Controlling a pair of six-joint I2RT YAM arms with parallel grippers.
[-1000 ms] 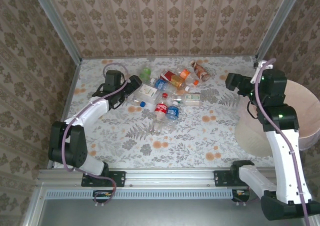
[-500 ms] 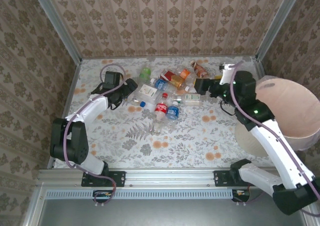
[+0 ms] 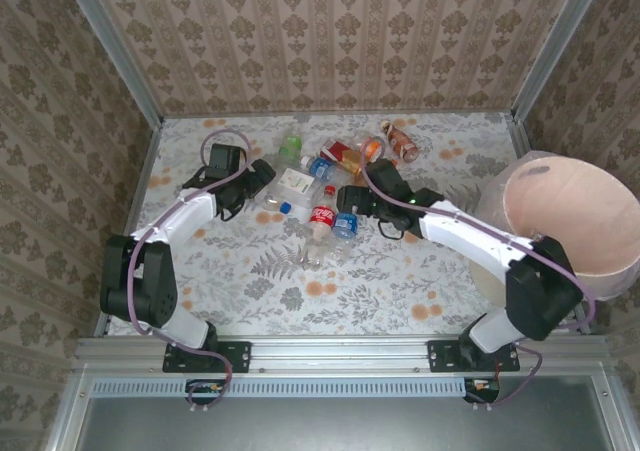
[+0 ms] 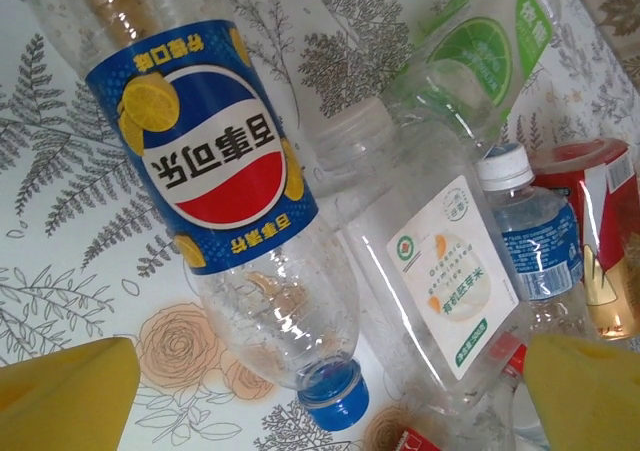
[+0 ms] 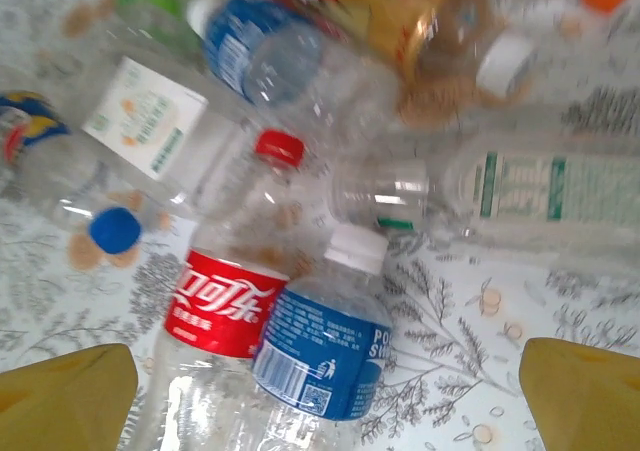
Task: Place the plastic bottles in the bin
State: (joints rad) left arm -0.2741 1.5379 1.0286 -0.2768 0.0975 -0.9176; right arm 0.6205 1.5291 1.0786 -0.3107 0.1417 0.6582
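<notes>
On the floral-print table (image 3: 400, 271), the nearest of the plastic bottles (image 3: 335, 186) lie side by side at the pile's 6 o'clock edge. One is a Coca-Cola bottle (image 5: 225, 306) with a red cap and white Chinese script on its red label. Touching it at 3 o'clock is a white-capped bottle (image 5: 322, 356) whose blue label shows the letters "PO" and "SW". The right gripper (image 3: 347, 199) hovers just above these two, its yellow pads (image 5: 585, 391) spread wide and pinching nothing.

The bin (image 3: 600, 261), pale pinkish with a translucent liner, stands at the table's 3 o'clock edge, well apart from the pile.

Just beyond the pair, a clear bottle (image 5: 520, 186) lies crosswise; the green print on its white label is too blurred to read.

At the pile's 9 o'clock side the left gripper (image 3: 262, 174) is also spread, its yellow fingertips (image 4: 65, 396) holding nothing. Below it lies a Pepsi bottle (image 4: 215, 156) with a blue cap and a blue label bearing the red-white-blue globe, lemons and Chinese characters. Touching that is a white-labelled bottle (image 4: 455, 271) with a green emblem and unreadably small print.

Farther off come a blue-labelled water bottle (image 4: 535, 241), a lime-green-labelled bottle (image 4: 480, 56) at 11 o'clock and an orange-capped bottle (image 3: 370, 149) at 1 o'clock.
</notes>
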